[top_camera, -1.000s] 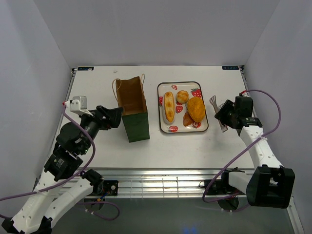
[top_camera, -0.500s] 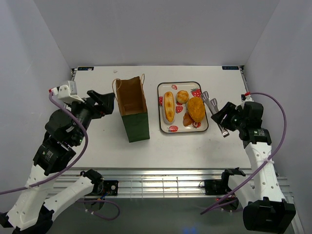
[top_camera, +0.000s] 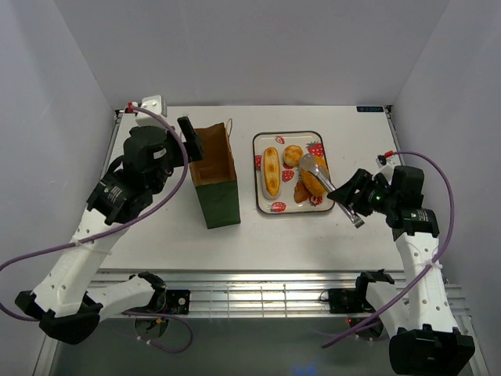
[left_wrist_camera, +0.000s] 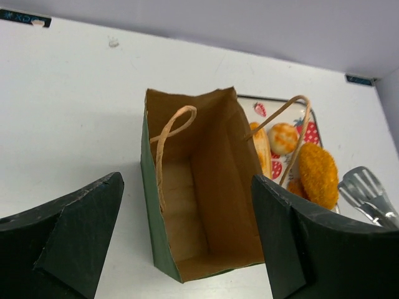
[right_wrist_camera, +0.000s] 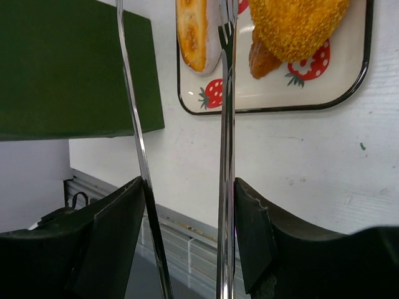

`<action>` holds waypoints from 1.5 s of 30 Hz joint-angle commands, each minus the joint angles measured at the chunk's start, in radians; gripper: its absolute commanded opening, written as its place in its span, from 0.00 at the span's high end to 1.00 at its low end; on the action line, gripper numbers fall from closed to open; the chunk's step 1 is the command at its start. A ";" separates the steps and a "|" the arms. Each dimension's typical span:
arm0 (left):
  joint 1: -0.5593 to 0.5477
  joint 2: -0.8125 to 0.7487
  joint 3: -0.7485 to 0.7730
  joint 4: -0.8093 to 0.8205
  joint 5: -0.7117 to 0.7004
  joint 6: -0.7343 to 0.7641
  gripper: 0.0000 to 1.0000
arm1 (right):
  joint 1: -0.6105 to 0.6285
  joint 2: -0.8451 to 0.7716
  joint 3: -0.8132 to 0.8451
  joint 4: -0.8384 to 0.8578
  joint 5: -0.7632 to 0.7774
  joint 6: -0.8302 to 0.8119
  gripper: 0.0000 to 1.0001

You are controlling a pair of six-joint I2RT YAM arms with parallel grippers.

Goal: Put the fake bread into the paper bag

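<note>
The dark green paper bag [top_camera: 213, 176] stands open left of the tray; its brown inside [left_wrist_camera: 199, 205] holds nothing. My left gripper [top_camera: 188, 141] is open above the bag's left side, its fingers straddling the bag mouth in the left wrist view [left_wrist_camera: 186, 180]. The long roll [top_camera: 271, 172], round bun [top_camera: 293, 155], oval orange bun [top_camera: 319, 182] and dark-brown piece [top_camera: 301, 193] lie on the strawberry tray [top_camera: 255, 168]. My right gripper [top_camera: 356, 202] holds metal tongs [top_camera: 329, 182], whose spread tips hover over the oval bun [right_wrist_camera: 293, 22].
The tongs' two arms [right_wrist_camera: 225, 124] run forward between my right fingers [right_wrist_camera: 249, 205]. The tray rim [right_wrist_camera: 274, 106] and the bag's green wall [right_wrist_camera: 75, 68] show below them. Grey walls close in left, right and back. A metal rail runs along the table's front edge [top_camera: 258, 286].
My left arm rose and swung back until its gripper is over the bag. My right gripper carried the tongs left, from beside the tray to over the oval bun.
</note>
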 commanded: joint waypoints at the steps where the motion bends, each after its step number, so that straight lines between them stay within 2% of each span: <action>1: 0.013 0.060 0.061 -0.051 0.028 0.041 0.07 | -0.004 -0.037 0.046 -0.053 -0.100 0.037 0.38; 8: 0.030 0.055 0.000 -0.016 -0.007 0.041 0.07 | -0.004 -0.098 -0.044 -0.047 -0.191 0.218 0.38; 10: 0.030 0.033 -0.018 0.003 -0.012 0.045 0.07 | -0.004 -0.107 -0.040 -0.065 -0.138 0.226 0.38; 13: 0.032 0.016 -0.027 0.015 -0.010 0.054 0.07 | -0.004 -0.101 0.002 -0.159 0.031 0.169 0.37; 15: 0.032 0.013 -0.023 0.020 -0.012 0.064 0.07 | -0.004 -0.091 0.022 -0.185 0.083 0.129 0.37; 21: 0.032 0.024 -0.015 0.031 -0.010 0.082 0.07 | -0.010 -0.098 -0.015 -0.222 0.120 0.118 0.37; 35: 0.032 0.024 -0.018 0.047 0.030 0.096 0.07 | -0.053 -0.077 -0.106 -0.168 0.070 0.138 0.37; 45: 0.032 0.015 -0.032 0.050 0.057 0.080 0.07 | -0.087 -0.066 -0.208 -0.003 -0.031 0.187 0.37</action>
